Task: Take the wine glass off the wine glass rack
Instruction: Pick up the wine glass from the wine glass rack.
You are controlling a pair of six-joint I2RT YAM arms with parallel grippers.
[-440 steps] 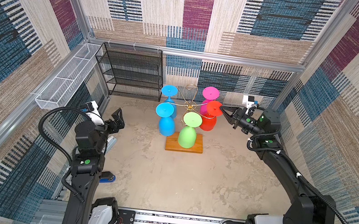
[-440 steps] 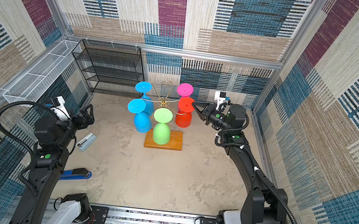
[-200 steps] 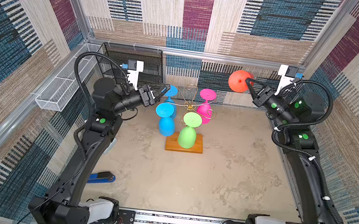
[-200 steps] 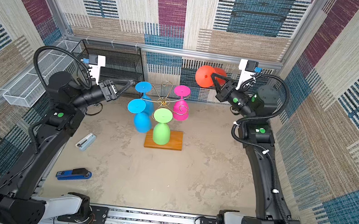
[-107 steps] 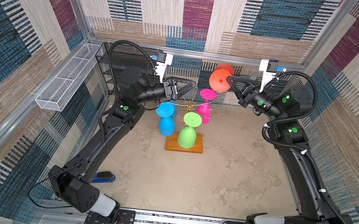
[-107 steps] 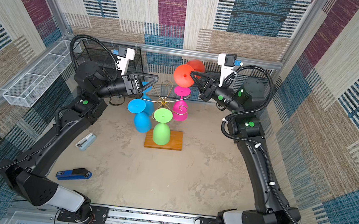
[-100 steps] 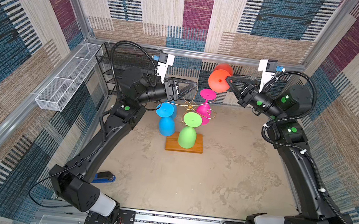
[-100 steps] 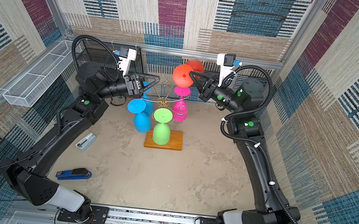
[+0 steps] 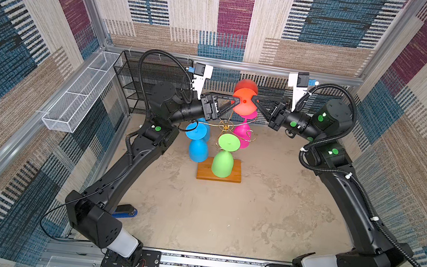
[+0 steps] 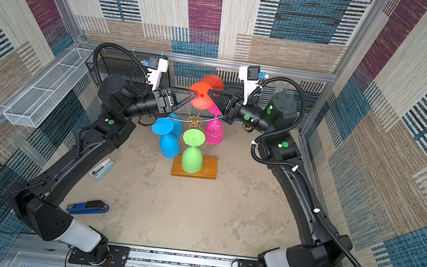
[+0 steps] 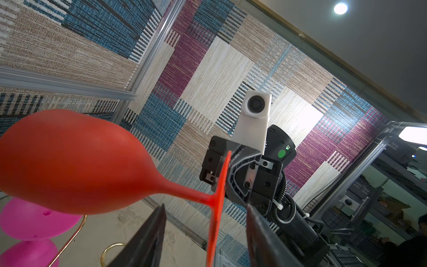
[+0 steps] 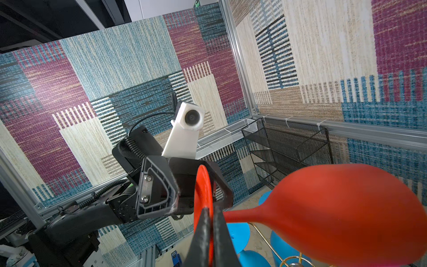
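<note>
Camera layout
From above, down toward 12 o'clock over the whole tabletop; from the wrists, face to face, close on the same wine glass.

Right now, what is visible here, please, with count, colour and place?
gold wire wine glass rack, wooden base: 1, gold, table middle.
red plastic wine glass: 1, red, held above rack.
blue plastic wine glasses: 2, blue, rack's left.
green plastic wine glass: 1, green, rack's front.
pink plastic wine glass: 1, pink, rack's right.
black mesh shelf unit: 1, black, far left corner.
white wire basket: 1, white, left wall.
blue stapler: 1, blue, near left arm's base.
small pale stapler: 1, whitish, beside left arm.
left gripper: 1, black, open around red glass's foot.
right gripper: 1, black, shut on that foot.
</note>
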